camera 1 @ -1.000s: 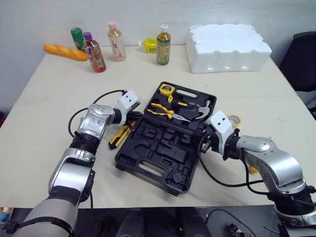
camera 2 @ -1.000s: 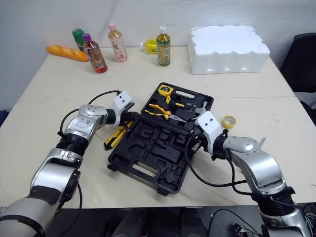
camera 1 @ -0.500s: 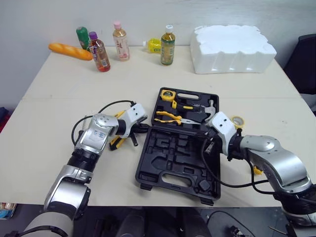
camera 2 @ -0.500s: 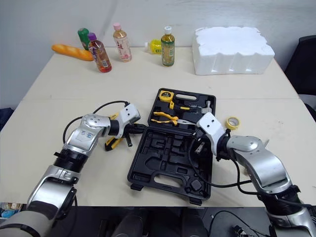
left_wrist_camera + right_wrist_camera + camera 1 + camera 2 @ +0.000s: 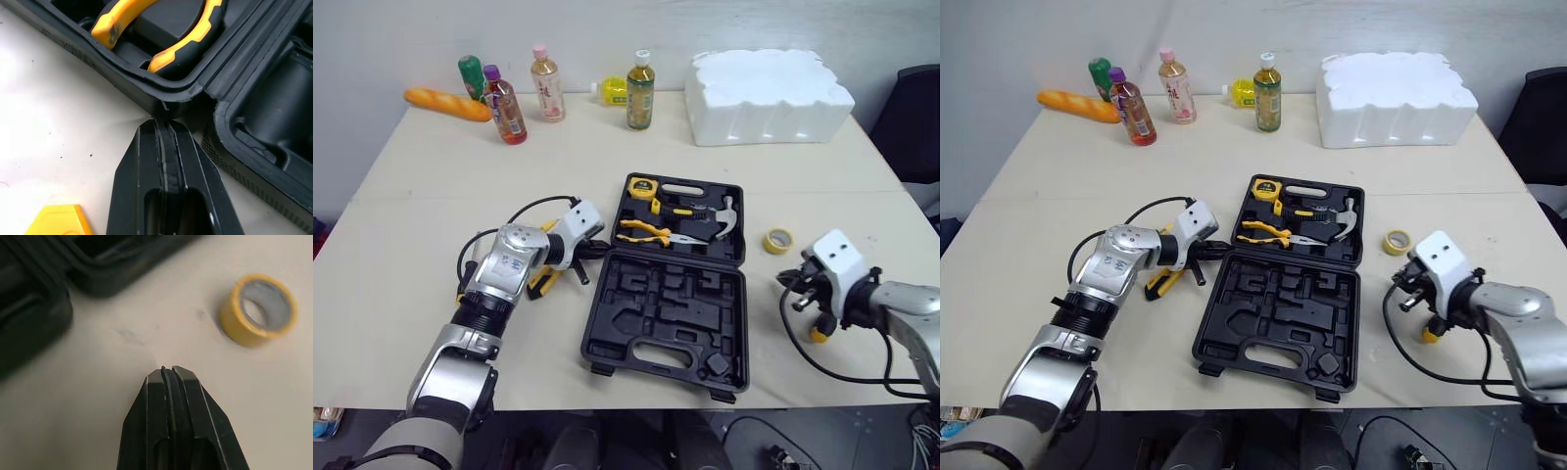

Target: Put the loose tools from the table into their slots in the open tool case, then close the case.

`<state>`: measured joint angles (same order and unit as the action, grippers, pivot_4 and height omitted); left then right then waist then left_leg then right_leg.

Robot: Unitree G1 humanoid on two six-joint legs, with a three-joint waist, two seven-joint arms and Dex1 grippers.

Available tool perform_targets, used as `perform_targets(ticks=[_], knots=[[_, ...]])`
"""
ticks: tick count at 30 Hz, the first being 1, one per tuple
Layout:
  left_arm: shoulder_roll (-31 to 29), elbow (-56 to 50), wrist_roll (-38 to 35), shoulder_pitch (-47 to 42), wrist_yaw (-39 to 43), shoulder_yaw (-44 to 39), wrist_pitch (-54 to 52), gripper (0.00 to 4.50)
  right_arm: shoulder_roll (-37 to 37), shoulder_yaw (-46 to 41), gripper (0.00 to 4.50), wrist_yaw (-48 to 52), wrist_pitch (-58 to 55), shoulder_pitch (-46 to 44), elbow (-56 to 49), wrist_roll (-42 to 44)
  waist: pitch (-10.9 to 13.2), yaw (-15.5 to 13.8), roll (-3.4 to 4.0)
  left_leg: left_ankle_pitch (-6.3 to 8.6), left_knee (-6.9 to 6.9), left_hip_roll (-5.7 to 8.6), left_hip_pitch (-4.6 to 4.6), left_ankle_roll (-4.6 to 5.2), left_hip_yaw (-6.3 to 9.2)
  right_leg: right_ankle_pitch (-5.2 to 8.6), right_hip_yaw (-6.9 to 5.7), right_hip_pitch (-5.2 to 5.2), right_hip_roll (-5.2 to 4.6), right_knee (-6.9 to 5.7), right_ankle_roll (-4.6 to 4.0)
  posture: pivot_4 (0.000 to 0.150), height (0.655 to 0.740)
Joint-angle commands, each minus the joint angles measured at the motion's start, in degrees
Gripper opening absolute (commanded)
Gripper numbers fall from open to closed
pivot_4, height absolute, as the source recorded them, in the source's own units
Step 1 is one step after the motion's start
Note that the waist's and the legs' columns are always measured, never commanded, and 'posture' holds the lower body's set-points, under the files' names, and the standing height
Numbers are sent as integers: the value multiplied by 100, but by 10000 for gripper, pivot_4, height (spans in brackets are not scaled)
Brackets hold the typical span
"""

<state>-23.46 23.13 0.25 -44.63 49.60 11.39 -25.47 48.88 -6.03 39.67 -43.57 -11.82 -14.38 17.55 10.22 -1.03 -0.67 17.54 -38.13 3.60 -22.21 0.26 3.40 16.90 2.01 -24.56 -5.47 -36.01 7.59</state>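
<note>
The black tool case lies open at the table's centre. Its far half holds a yellow tape measure, yellow-handled pliers and a hammer; the near half's slots are bare. My left gripper is shut and empty, its tips touching the case's left edge at the hinge. A yellow and black utility knife lies just left of it. My right gripper is shut and empty over bare table right of the case, near a yellow tape roll. A yellow-ended tool lies under that wrist.
Several bottles and a bread loaf stand along the far edge. A white foam block sits at the far right. The table's front edge runs close below the case.
The case has turned from a slant to lie square. My right gripper has pulled away from its right edge, out to the right. The left gripper stays at the left edge.
</note>
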Motion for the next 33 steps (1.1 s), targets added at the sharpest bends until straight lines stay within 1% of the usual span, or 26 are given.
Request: perform_targets(ticks=[1, 4, 6, 8, 10, 12, 15, 17, 25, 29, 33], knots=[[114, -111, -64, -181, 53, 48, 42, 0, -273, 361, 668, -13, 207, -486, 127, -117, 0, -17, 0, 0, -1, 1, -1, 0, 0, 0, 0, 0, 0, 1, 0, 1500, 7383], [134, -215, -95, -164, 139, 82, -19, 0, -529, 940, 668, 65, 261, -840, 159, -313, 1, -32, -2, 0, -3, 3, -6, 0, 5, 0, -5, -1, -2, 4, 0, 1500, 7383], [133, -316, -127, -122, 207, 103, -65, 0, -618, 1176, 668, 138, 291, -968, 109, -413, 1, -21, -1, 0, -3, 4, -5, 0, 4, 0, -4, -1, -4, 3, 1, 1500, 7383], [131, -605, -273, -12, 382, 114, -211, 0, -797, 1241, 668, 108, 262, -1195, 96, -447, 1, 33, -1, 0, 0, 0, -4, -1, 4, 0, -4, -3, 1, 2, 0, 1500, 7383], [70, -1230, -525, 253, 687, 180, -614, 0, -960, 1303, 668, 109, 185, -1443, 55, -450, 1, 104, -1, 0, 1, -4, -5, -3, 2, 0, -3, -5, 3, 0, 0, 1500, 7383], [-29, -1493, -352, 470, 630, 294, -559, 0, -994, 1353, 668, 167, 158, -1481, 21, -499, 0, 140, 0, 0, 9, -7, -4, -4, -2, 0, 3, -11, 3, -13, 0, 1500, 7383], [-64, -1427, -146, 562, 423, 271, -522, 0, -949, 1395, 668, 231, 211, -1414, 76, -620, 0, 113, 0, 1, 10, -9, -6, -5, -1, 0, -2, -12, 4, -16, -1, 1500, 7383], [-86, -1458, -133, 631, 383, 225, -586, 0, -954, 1403, 668, 265, 223, -1388, 68, -646, 0, 114, 0, 1, 7, -6, -5, -4, -1, 0, -1, -10, 2, 1, -1, 1500, 7383], [-157, -1498, -147, 785, 228, 20, -719, 0, -1067, 1339, 668, 278, 270, -1374, 47, -667, 0, 142, 1, 2, 8, -11, 0, -5, -3, 1, 1, -9, 5, 0, -1, 1500, 7383], [-213, -1304, -38, 776, 98, -52, -282, 0, -990, 1355, 668, 233, 161, -1365, 57, -805, -1, 135, 1, 2, 7, -11, 2, -6, -4, 1, 2, -8, 4, -1, -2, 1500, 7383], [-394, -1259, -166, 826, 223, -197, -271, 0, -798, 1225, 668, 255, 76, -1330, -38, -853, -1, 131, 1, 1, 6, -11, 3, -6, -4, 0, 2, -8, 4, -2, -2, 1500, 7383]])
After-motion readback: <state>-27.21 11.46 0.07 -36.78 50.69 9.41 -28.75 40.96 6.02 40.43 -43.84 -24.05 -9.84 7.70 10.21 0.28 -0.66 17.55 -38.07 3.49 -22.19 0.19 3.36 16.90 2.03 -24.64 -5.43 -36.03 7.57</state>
